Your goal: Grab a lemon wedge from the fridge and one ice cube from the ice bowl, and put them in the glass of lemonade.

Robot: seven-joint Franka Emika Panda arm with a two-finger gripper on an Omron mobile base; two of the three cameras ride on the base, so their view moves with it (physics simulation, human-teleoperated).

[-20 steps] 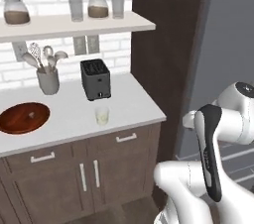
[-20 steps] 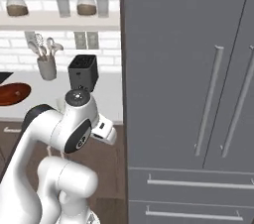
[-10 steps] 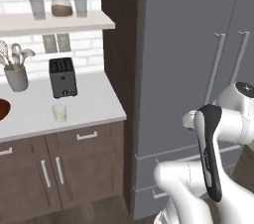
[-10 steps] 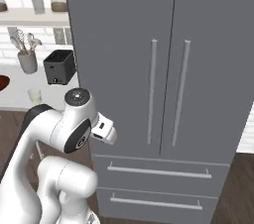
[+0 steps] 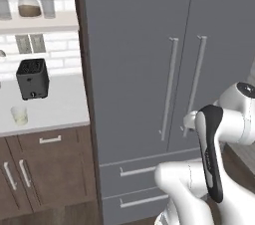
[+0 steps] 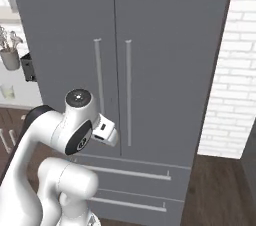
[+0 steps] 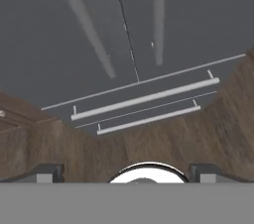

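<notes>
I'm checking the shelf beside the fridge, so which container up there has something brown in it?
The squat lidded jar in the left base view. It holds a brown filling, while the taller glass beside it looks plain grey.

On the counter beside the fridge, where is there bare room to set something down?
The counter is bare between the toaster and the fridge, and along the front edge right of the glass of lemonade. It is tighter at the left, where toaster and glass stand near each other.

tabletop (image 5: 60,104): pale, left of the fridge (image 5: 144,69)
toaster (image 5: 33,78): black, near the wall
glass of lemonade (image 5: 19,115): in front of the toaster
</notes>
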